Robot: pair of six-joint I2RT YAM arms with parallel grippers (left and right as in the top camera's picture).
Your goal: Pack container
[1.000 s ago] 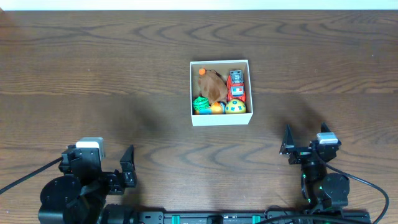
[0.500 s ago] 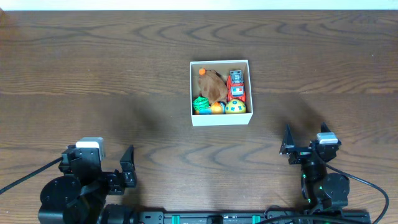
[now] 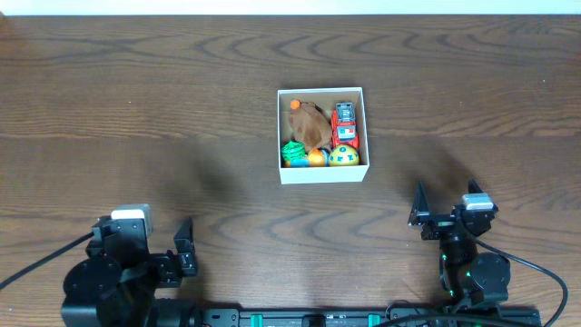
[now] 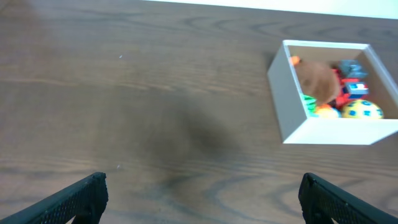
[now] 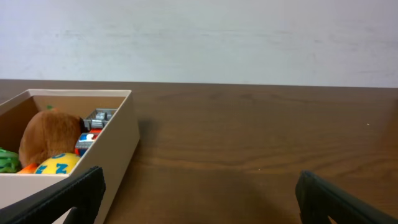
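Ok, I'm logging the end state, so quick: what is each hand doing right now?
The left hand is open, holding nothing.
The right hand is open, holding nothing.

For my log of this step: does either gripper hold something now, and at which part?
Nothing is held. The left gripper and the right gripper are both open and empty, well apart from the container with the toys inside.
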